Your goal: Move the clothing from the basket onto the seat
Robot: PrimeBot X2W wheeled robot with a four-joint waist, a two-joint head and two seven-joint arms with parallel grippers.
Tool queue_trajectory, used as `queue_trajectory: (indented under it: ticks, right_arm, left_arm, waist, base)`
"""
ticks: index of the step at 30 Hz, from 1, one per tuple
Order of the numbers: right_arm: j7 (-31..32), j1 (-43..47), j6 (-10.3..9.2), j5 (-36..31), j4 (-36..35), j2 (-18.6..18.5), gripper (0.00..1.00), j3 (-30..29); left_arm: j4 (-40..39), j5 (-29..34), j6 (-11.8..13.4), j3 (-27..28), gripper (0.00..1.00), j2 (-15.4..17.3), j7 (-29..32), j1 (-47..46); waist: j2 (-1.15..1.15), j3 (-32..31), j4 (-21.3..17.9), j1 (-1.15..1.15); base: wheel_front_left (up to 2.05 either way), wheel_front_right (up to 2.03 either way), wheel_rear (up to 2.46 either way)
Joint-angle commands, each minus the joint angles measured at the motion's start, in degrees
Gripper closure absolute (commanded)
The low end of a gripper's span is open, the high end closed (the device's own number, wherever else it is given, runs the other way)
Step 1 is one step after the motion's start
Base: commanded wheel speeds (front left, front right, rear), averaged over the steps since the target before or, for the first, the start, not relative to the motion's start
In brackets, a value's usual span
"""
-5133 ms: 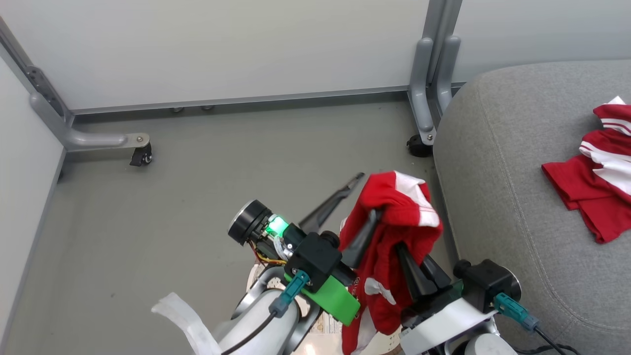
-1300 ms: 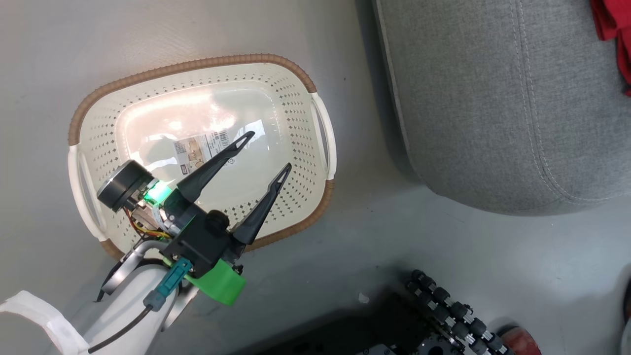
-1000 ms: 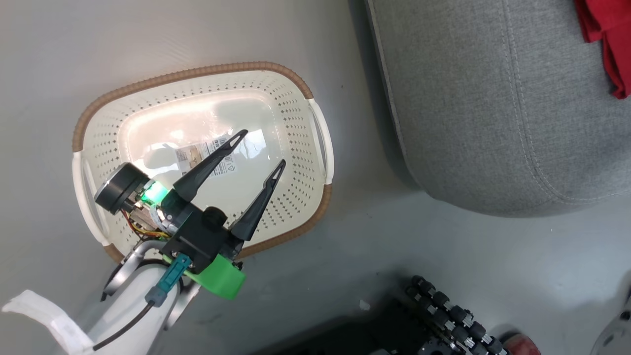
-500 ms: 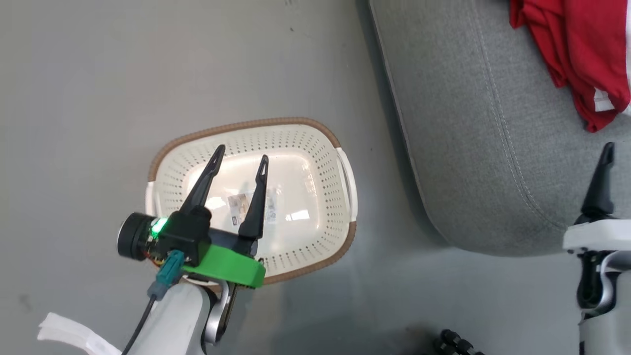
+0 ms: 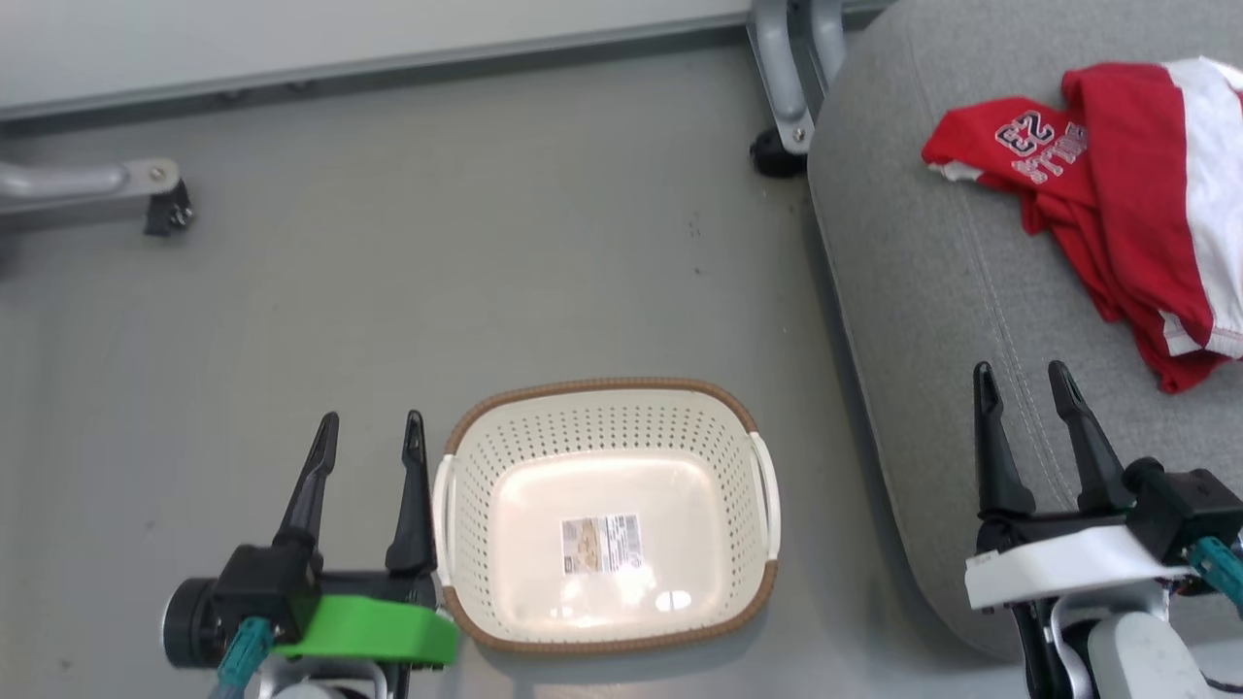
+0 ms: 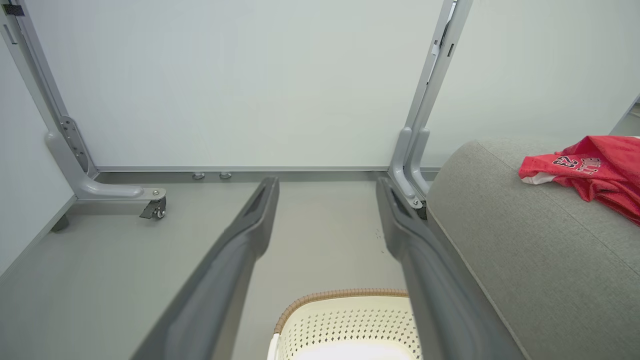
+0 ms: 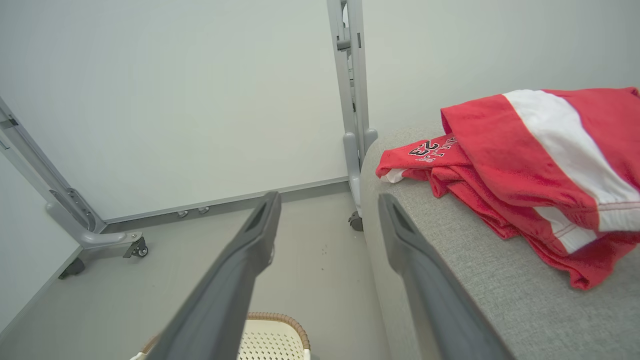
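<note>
black "23" on red clothing (image 5: pixel 1097 199); basket sticker (image 5: pixel 602 544) print illegible

"Bright in here, soft and even, as if from overhead."
"Yes. Glare whitens the floor of the basket (image 5: pixel 602 427), and faint shadow lies along its near rim and beside the seat (image 5: pixel 932 320)."
"At the wrists the fingers (image 6: pixel 235 260) blur near the lens, and the frame posts (image 6: pixel 430 80) splay outward."

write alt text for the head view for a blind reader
A cream basket, holding no clothes, sits on the grey floor between the open left gripper and open right gripper. The red-and-white clothing lies on the seat at right.
</note>
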Motion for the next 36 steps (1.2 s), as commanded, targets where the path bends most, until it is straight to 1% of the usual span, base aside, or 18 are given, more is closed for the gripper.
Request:
queue_trajectory:
  ticks: [1,4,7,11,25,26,27,32,36]
  right_arm:
    - [0.0,2.5,-0.02,-0.5,-1.3,-0.3,0.0,0.3]
    - [0.0,5.7,-0.02,-1.0,-4.4,-0.8,0.0,1.2]
    - [0.0,8.6,-0.02,-1.3,-6.6,-0.8,0.0,1.6]
    - [0.0,10.9,-0.02,-0.9,-7.5,-0.3,0.0,0.7]
    - [0.0,12.1,-0.02,-1.1,-6.1,0.3,0.0,1.3]
    - [0.0,12.1,-0.02,-1.1,-6.1,0.4,0.0,1.4]
    - [0.0,12.1,-0.02,-1.1,-6.1,0.4,1.0,1.6]
    - [0.1,11.6,0.0,-0.5,-4.0,1.0,1.0,1.8]
    - [1.0,11.0,0.0,4.2,-3.5,0.8,1.0,1.7]
  left_arm:
    - [-0.8,0.8,0.2,0.7,0.0,-0.1,0.0,2.8]
    - [-3.3,1.5,-0.2,1.7,0.0,-0.2,0.0,6.7]
    - [-5.6,1.7,0.2,1.9,0.0,-0.3,0.0,10.2]
    - [-6.5,3.1,0.1,2.0,0.0,-0.3,0.0,13.0]
    - [-5.3,5.6,-1.2,2.9,0.0,-0.3,0.0,12.7]
    - [-5.6,5.7,-1.5,2.7,0.0,-0.3,0.0,12.5]
    - [-5.7,6.4,-1.7,2.6,1.0,-0.3,0.0,12.4]
    - [-3.7,5.7,-1.6,2.5,1.0,-0.3,0.1,13.2]
    - [-3.7,0.6,-1.7,2.9,1.0,0.0,0.8,12.6]
  waist:
    - [0.0,-10.8,6.2,0.01]
    - [0.0,-13.4,6.3,0.01]
    - [0.0,-15.1,6.2,0.01]
    - [0.0,-16.2,5.9,0.01]
    - [0.0,-17.0,5.8,0.01]
    - [0.0,-17.0,5.8,0.01]
    - [0.0,-17.0,5.9,0.01]
    - [0.0,-17.0,5.9,0.01]
    - [0.0,-16.9,5.8,0.01]
  base:
    - [0.0,0.0,0.0]
    - [0.0,0.0,0.0]
    - [0.0,0.0,0.0]
    - [0.0,0.0,0.0]
    - [0.0,0.0,0.0]
    - [0.0,0.0,0.0]
    - [0.0,0.0,0.0]
    - [0.0,0.0,0.0]
    - [0.0,0.0,0.0]
